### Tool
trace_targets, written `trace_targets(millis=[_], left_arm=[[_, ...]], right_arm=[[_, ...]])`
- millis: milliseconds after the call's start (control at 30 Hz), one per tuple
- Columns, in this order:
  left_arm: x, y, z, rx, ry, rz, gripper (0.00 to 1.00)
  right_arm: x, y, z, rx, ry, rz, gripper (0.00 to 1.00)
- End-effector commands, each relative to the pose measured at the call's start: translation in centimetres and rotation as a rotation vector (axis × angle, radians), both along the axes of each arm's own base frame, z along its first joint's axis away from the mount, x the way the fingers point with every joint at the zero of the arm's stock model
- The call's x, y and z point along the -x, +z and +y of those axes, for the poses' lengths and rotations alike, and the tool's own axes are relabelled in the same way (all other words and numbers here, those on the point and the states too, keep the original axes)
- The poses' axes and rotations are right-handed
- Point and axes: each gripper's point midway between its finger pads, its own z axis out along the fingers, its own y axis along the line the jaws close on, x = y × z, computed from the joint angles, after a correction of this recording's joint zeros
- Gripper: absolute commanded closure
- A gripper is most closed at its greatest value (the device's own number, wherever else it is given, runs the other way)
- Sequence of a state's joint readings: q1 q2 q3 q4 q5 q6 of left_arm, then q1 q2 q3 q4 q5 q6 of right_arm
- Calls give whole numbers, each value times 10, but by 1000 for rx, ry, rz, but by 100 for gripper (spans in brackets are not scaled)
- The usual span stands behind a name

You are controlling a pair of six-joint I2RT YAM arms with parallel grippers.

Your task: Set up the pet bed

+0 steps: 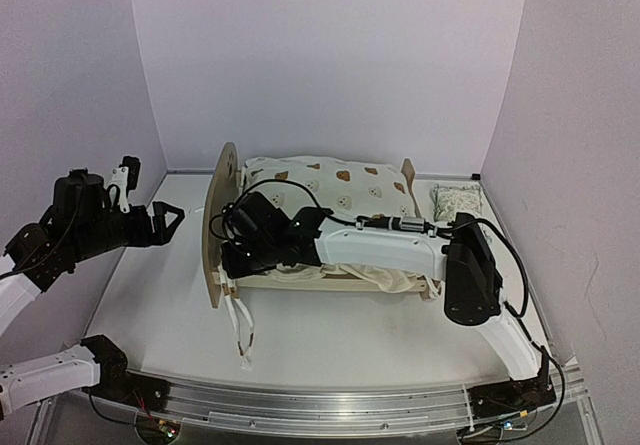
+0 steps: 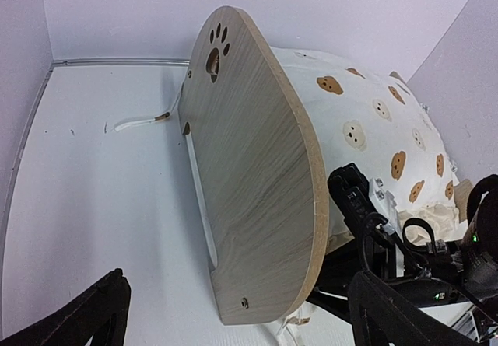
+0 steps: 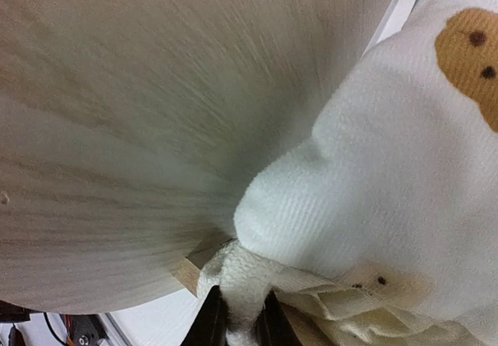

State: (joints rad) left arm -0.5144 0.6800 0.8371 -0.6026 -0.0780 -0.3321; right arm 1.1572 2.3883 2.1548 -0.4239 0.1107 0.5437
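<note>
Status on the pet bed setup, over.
Left end effector open, clear of pet bed. Right end effector pinching quilt edge at the head end. Quilt bunched on bed; pillow lying outside, past the foot end.

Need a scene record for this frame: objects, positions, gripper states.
pet bed: on table, headboard toward the left arm
quilt: heaped on the bed
pillow: on the table, far right corner, off the bed
left gripper: open, empty, beside the headboard
right gripper: pinching a quilt edge next to the headboard
</note>
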Motion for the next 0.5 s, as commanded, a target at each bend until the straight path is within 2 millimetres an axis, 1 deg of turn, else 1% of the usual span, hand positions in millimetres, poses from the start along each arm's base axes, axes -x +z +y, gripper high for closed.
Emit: trace_targets(millis=[0, 67, 133, 167, 267, 333, 400, 467], left_arm=[[-1, 11, -6, 12, -31, -26, 1], [-4, 13, -11, 18, -44, -15, 2], [-9, 14, -12, 15, -30, 4, 5], [-11, 16, -13, 13, -30, 10, 6], [-17, 27, -21, 23, -55, 2, 9], [-19, 37, -28, 37, -84, -15, 11], [-19, 46, -41, 53, -151, -28, 14], [-20, 52, -52, 64, -209, -41, 18]], right_arm=[[-6, 50, 0, -69, 4, -108, 90], [-9, 71, -3, -86, 0, -162, 94], [-15, 91, -11, -90, -15, -228, 100], [-18, 105, -15, -96, -24, -264, 100], [-25, 130, -31, -108, -48, -336, 100], [-33, 143, -43, -124, -86, -374, 100], [-44, 154, -57, -155, -140, -398, 100], [-53, 158, -67, -194, -186, -404, 100]])
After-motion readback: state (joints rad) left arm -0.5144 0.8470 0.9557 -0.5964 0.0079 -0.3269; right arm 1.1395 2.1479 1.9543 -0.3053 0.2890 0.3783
